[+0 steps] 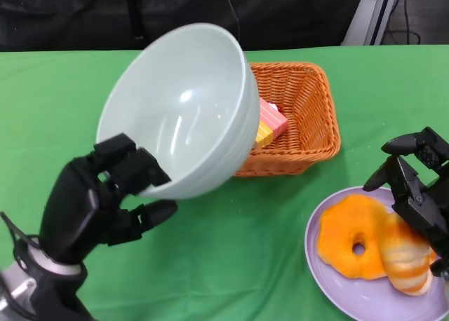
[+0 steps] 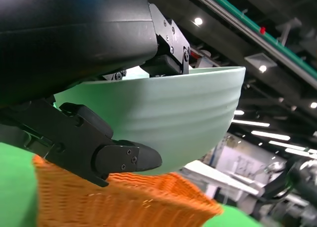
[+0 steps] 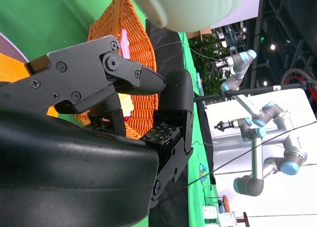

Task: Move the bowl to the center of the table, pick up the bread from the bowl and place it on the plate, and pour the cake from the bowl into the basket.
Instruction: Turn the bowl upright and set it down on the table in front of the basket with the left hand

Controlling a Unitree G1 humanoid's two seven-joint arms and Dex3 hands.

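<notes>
While left hand [image 1: 105, 195] grips tilted bowl [image 1: 182, 104] | cake [image 1: 269, 123] visible in head and right wrist views | right hand [image 1: 414, 188] seemingly empty, fingers apart

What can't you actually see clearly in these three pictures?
- Cake: head view, the tilted bowl covers part of it.
- Basket: its left side is behind the bowl.
- Plate: cut off by the picture's edge.
- Right robot hand: fingers apart over the plate; contact with the bread unclear.
</notes>
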